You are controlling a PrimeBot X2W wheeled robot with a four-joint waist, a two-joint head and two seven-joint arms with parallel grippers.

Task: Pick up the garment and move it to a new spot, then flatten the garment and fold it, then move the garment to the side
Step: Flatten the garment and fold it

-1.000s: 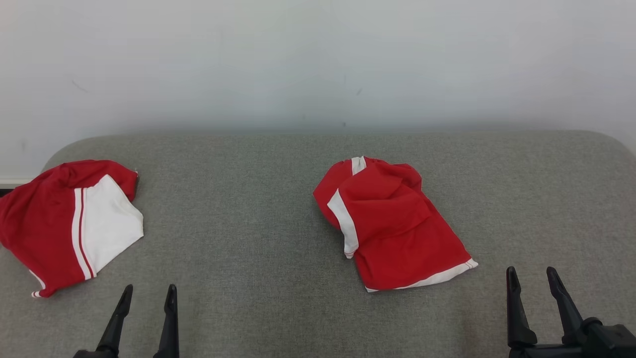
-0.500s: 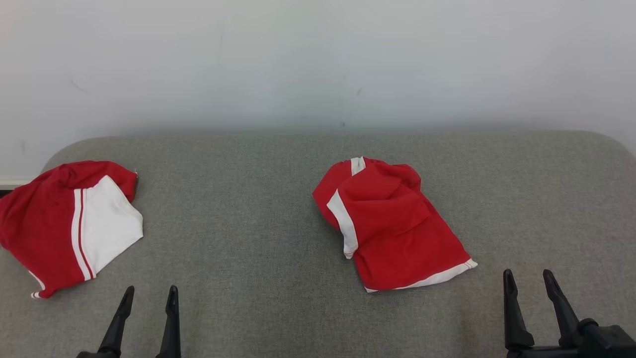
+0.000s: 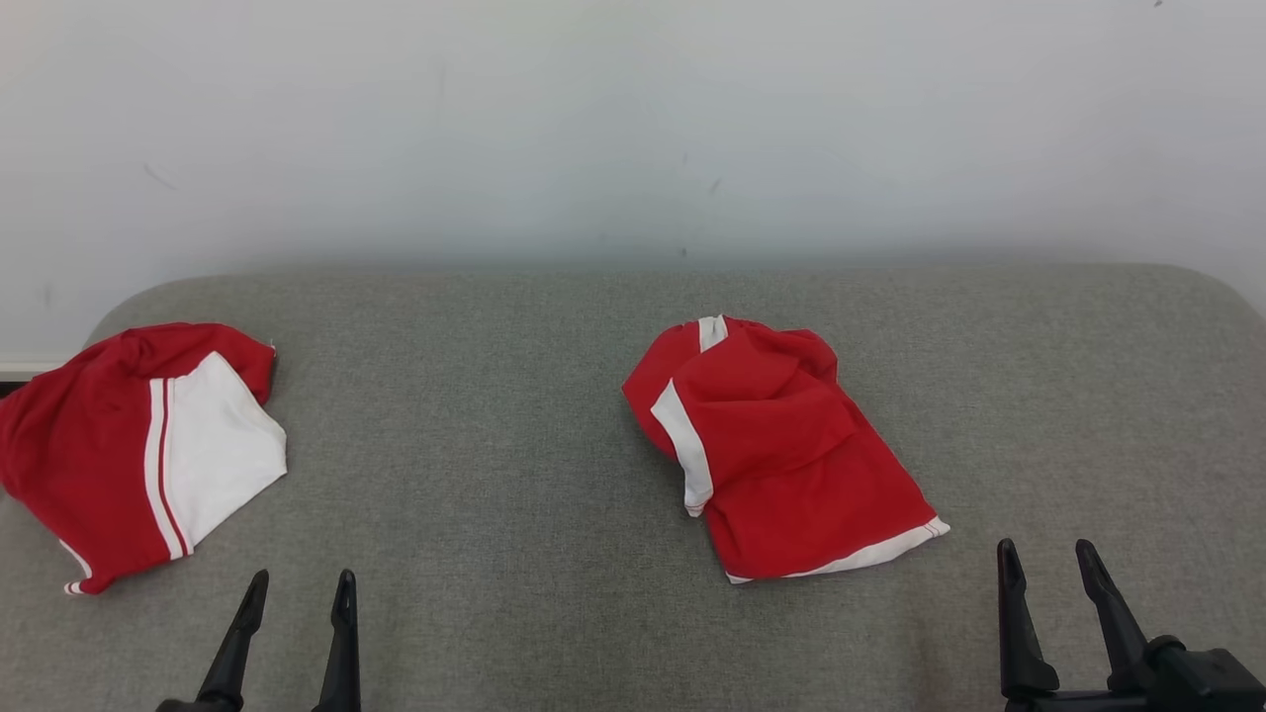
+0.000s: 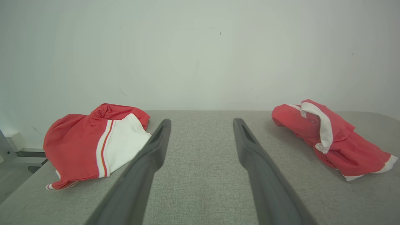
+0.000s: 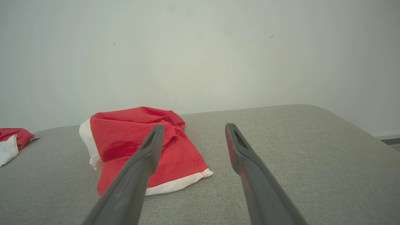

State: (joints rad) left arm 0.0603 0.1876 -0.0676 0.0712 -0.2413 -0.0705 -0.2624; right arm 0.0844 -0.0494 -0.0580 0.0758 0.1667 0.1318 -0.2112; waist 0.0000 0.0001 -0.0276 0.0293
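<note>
Waiting at the near edge of the worktop, both pairs of fingers are standing apart and holding nothing: the left fingers toward the near-left corner, the right fingers toward the near-right corner. The garment, red with white trim, is lying crumpled right of the worktop's middle, its white-banded hem pointing toward the right fingers and lying near them without touching. A second garment, red with a white panel, is lying at the left edge, well apart. It is looking folded and set aside, so the crumpled one is judged to be the piece in hand. The pick-up is not yet begun. To do it well, the right fingers are best reaching for the near hem corner, where a flat edge is offering a clean pinch, rather than the bunched far end, where several layers are likely to be caught together. The left fingers are better taking the white band on the opposite side, so that the cloth is hanging open when lifted. Lifting clear of the worktop before carrying is sparing the cloth further dragging and bunching.
</note>
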